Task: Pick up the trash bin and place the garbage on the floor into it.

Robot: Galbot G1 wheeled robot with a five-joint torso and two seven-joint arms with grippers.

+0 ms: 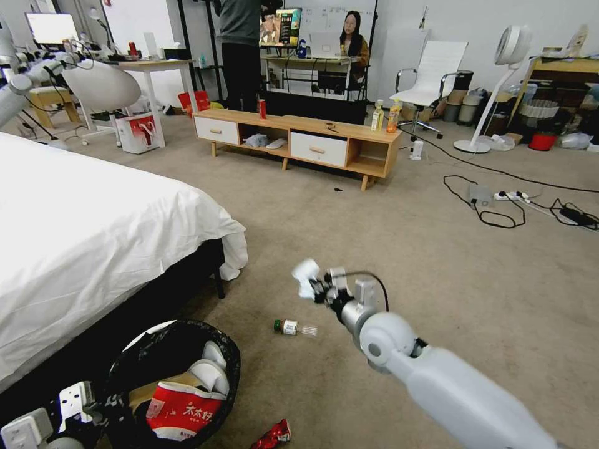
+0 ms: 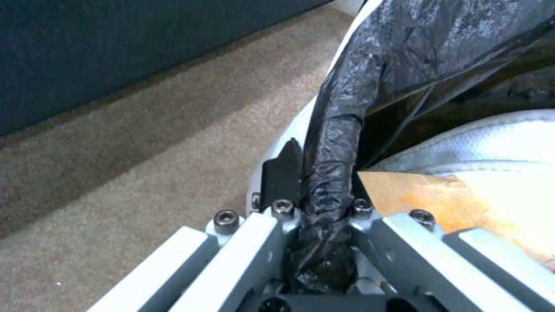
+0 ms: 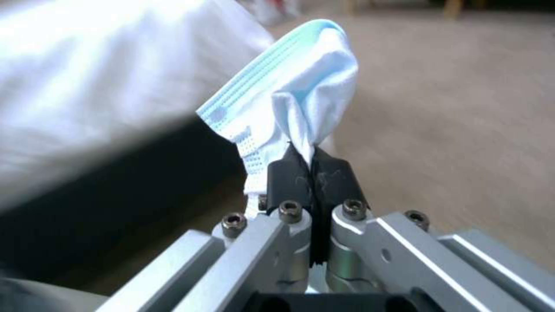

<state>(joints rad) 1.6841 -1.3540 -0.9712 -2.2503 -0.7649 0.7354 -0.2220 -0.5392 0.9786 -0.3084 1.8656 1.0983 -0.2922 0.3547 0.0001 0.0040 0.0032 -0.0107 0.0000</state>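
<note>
In the head view, the trash bin at lower left already held a snack packet and brown bag; the green-capped bottle and red scrap remained on the carpet.

The left wrist view showed the left gripper clamping the bin's bag-wrapped rim.

In the right wrist view, the right gripper pinched a crumpled face mask, not yet binned.

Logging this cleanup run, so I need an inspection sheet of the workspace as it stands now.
Surface: beige carpet.
Job's things: bin holds a snack packet and paper bag; bottle and red piece lie on the carpet.
Clutter: bags and boxes by the right wall.
End effectors: left end effector shut on the bin's rim; right end effector shut on a face mask.
Cables: black leads, power strip.
Surroundings: bed, TV cabinet.
</note>
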